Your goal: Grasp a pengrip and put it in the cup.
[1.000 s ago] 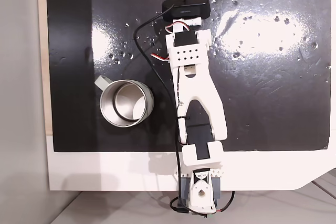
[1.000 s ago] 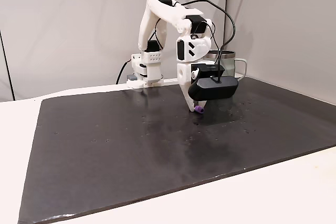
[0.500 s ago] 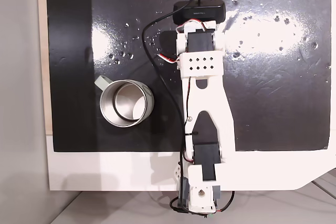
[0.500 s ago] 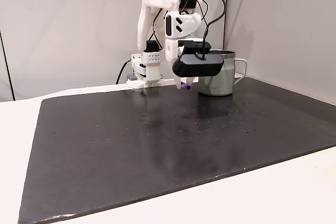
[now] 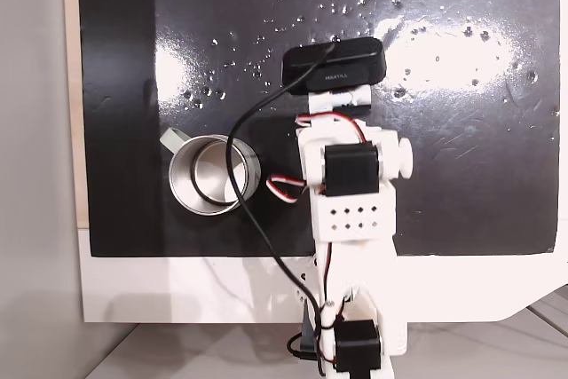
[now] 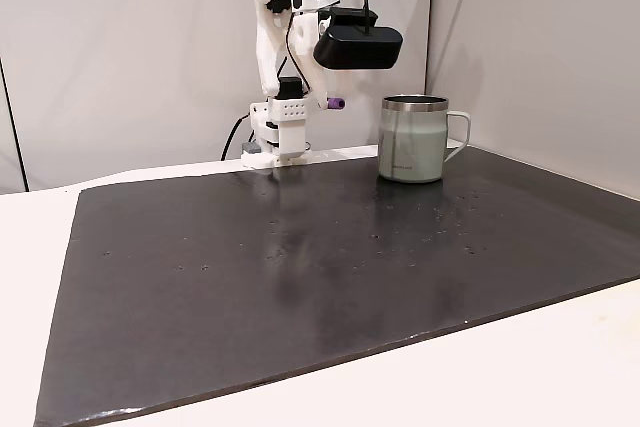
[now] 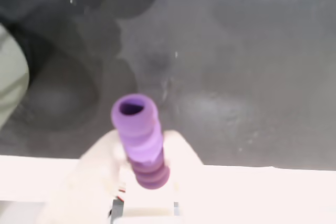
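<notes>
My fingers are closed on the tiny purple ribbed rubber pengrip, pinching its lower ribs so that its open hollow end juts out past my white tips. In the side-on fixed view the pengrip hangs high above the worktop, its long axis lying roughly level and its free end aimed toward the mug side.

The round brushed-metal cup with the small side handle stands on the black mat near the mat's far edge, to the right of my fingers in that view and lower than them, well apart from the pengrip. In the top-down fixed view the cup sits near the mat's lower-left corner, left of my white arm, with the black oblong webcam riding on my wrist further up the picture.

The coming move, I judge, turns on carrying the pengrip sideways until it is over the cup's open mouth, then letting go; a level pengrip could catch on the rim.
</notes>
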